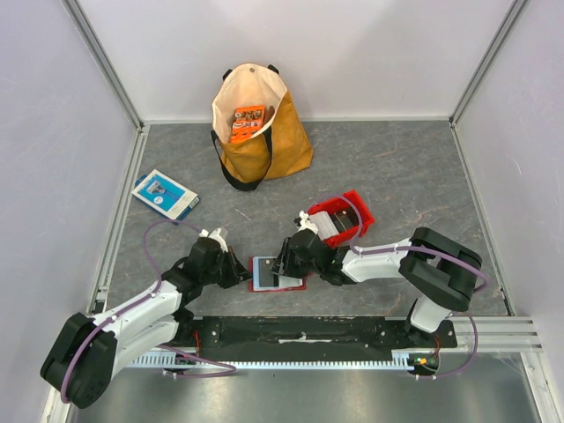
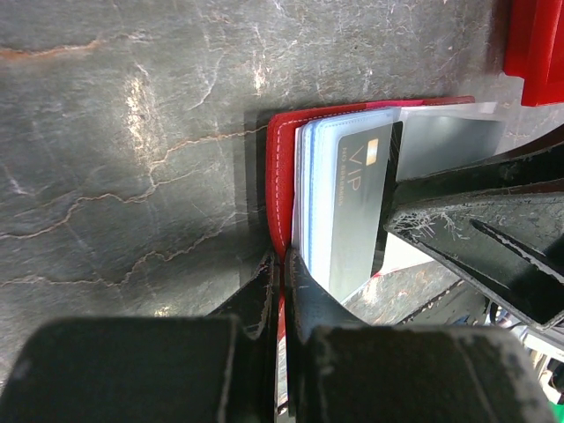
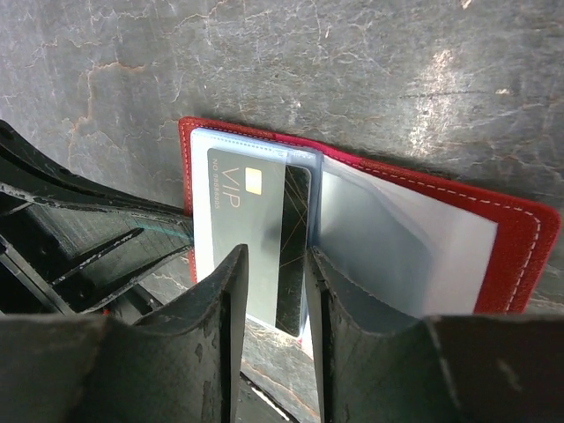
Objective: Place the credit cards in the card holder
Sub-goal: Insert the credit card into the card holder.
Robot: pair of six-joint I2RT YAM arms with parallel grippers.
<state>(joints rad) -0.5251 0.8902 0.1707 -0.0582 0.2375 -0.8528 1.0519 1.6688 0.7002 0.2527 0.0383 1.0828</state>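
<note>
The red card holder lies spread open on the table between the two arms, its clear inner pockets facing up. A dark grey credit card marked VIP sits most of the way into the left pocket, one end sticking out. My left gripper is shut on the card holder's red edge. My right gripper stands open over the card's free end, one finger on either side of it with a gap showing. In the left wrist view the card lies under the clear sleeve.
A red plastic bin stands just behind the right gripper. A tan bag with an orange packet inside stands at the back. A blue-and-white flat box lies at the left. Metal rails border the table.
</note>
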